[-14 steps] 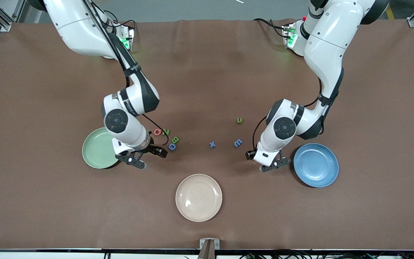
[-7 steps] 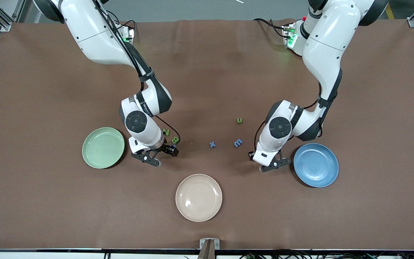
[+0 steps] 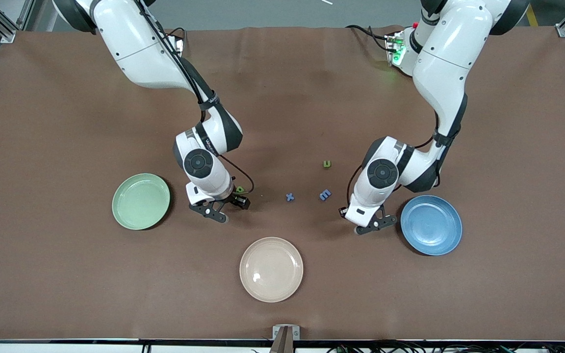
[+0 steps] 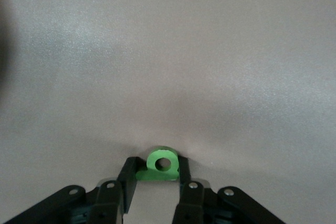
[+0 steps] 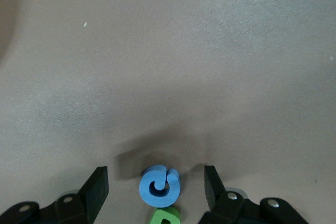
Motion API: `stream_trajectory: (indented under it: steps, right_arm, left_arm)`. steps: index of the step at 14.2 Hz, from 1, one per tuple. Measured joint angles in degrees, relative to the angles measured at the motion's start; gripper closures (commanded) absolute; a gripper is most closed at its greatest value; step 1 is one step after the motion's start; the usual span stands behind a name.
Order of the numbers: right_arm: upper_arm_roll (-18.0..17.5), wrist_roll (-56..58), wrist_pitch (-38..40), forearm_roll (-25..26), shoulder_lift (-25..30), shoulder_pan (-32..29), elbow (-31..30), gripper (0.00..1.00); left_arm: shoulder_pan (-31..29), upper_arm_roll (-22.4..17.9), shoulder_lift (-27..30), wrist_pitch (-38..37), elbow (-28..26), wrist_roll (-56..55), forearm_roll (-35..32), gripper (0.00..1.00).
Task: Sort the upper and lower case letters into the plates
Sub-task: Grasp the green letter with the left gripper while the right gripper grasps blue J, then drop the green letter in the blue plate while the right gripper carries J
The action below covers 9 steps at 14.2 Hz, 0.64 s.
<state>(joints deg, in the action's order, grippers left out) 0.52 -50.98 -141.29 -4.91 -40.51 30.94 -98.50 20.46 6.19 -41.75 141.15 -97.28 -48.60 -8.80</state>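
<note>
My right gripper point(image 3: 230, 210) is open, low over the letter cluster beside the pale green plate point(image 3: 140, 201). In the right wrist view its fingers point(image 5: 98, 181) stand either side of a blue curled letter point(image 5: 159, 186), with a green letter point(image 5: 167, 216) touching it. That green letter also shows in the front view point(image 3: 239, 189). The red letter is hidden under the arm. My left gripper point(image 3: 367, 219) is beside the blue plate point(image 3: 430, 224), shut on a small green letter point(image 4: 160, 163). A green u point(image 3: 327, 164), a blue x point(image 3: 290, 197) and a blue m point(image 3: 325, 194) lie between the arms.
A cream-beige plate point(image 3: 271, 269) sits nearer the front camera, midway between the two arms. The brown table cover point(image 3: 42, 147) stretches bare toward both ends and along the front edge.
My right arm has swung from the green plate's rim over to the letter cluster and now covers the red and another green letter. The left arm has hardly moved.
</note>
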Motion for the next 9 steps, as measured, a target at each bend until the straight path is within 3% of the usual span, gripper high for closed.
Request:
stream_trajectory:
  steps: [2,8,9]
  right_arm:
    - [0.0,-0.1,-0.2,0.0,-0.4,0.0,0.0,0.38]
    - [0.3,-0.5,0.5,0.1,-0.1,0.1,0.3,0.96]
    - [0.2,-0.5,0.5,0.1,0.0,0.2,0.5,0.97]
  left_arm:
    - [-0.2,-0.3,0.0,0.0,0.4,0.0,0.0,0.99]
    - [-5.8,-0.9,3.3,-5.5,2.4,10.7,-0.3,0.97]
    - [-7.3,-0.9,4.2,-6.6,2.5,14.1,-0.3,0.96]
